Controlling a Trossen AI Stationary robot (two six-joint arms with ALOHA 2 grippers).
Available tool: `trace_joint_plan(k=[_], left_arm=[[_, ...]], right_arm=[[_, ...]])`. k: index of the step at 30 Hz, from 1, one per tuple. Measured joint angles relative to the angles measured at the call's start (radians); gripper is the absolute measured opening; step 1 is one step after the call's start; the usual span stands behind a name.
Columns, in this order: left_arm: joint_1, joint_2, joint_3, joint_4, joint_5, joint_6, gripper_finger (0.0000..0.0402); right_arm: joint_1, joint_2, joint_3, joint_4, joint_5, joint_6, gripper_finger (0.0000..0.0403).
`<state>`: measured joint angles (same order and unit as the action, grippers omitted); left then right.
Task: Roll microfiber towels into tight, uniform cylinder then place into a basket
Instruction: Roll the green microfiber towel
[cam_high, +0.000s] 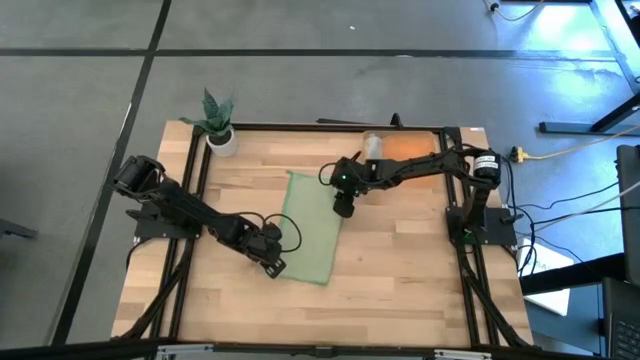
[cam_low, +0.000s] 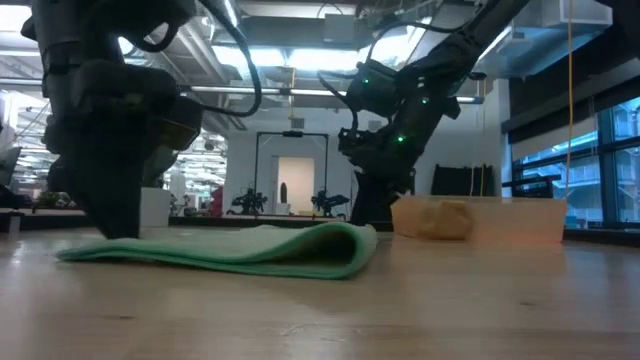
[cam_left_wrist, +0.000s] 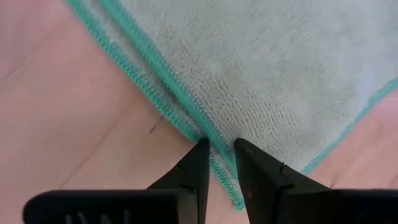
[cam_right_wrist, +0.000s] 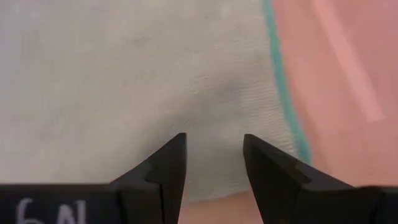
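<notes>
The green towel (cam_high: 312, 232) lies folded flat mid-table (cam_high: 400, 280). At the towel's near-left edge, the left end effector (cam_high: 272, 262) straddles the doubled teal hem with narrowly parted fingers (cam_left_wrist: 198, 168). At the towel's far-right edge, the right end effector (cam_high: 344, 207) hovers open above the cloth. Right of the towel, the orange basket (cam_high: 410, 146) holds a rolled grey towel (cam_high: 373, 145).
</notes>
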<state>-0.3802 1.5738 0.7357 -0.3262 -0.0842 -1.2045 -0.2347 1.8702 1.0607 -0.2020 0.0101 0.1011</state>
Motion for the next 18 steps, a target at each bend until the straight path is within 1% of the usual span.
trace_joint_plan(k=[4,7,11,15,16,18], left_arm=[[-0.006,0.009,0.000,0.027,-0.014,-0.002,0.0071],[-0.006,0.011,0.000,0.033,-0.009,-0.035,0.0071],[-0.006,-0.011,0.000,0.043,-0.002,-0.041,0.0071],[-0.006,-0.067,0.000,0.034,0.007,-0.035,0.0071],[-0.006,-0.082,0.000,0.032,0.004,-0.035,0.0071],[-0.006,-0.102,0.001,0.026,-0.023,-0.019,0.0071]], right_arm=[[-0.009,0.000,0.002,0.024,0.000,-0.002,0.0161],[-0.010,-0.002,0.030,-0.021,-0.024,0.000,0.0161],[-0.010,-0.033,0.121,-0.178,-0.156,-0.006,0.0161],[0.012,-0.039,0.187,-0.312,-0.341,-0.055,0.0161],[0.021,-0.039,0.190,-0.328,-0.375,-0.067,0.0161],[0.048,-0.036,0.191,-0.323,-0.397,-0.084,0.0161]])
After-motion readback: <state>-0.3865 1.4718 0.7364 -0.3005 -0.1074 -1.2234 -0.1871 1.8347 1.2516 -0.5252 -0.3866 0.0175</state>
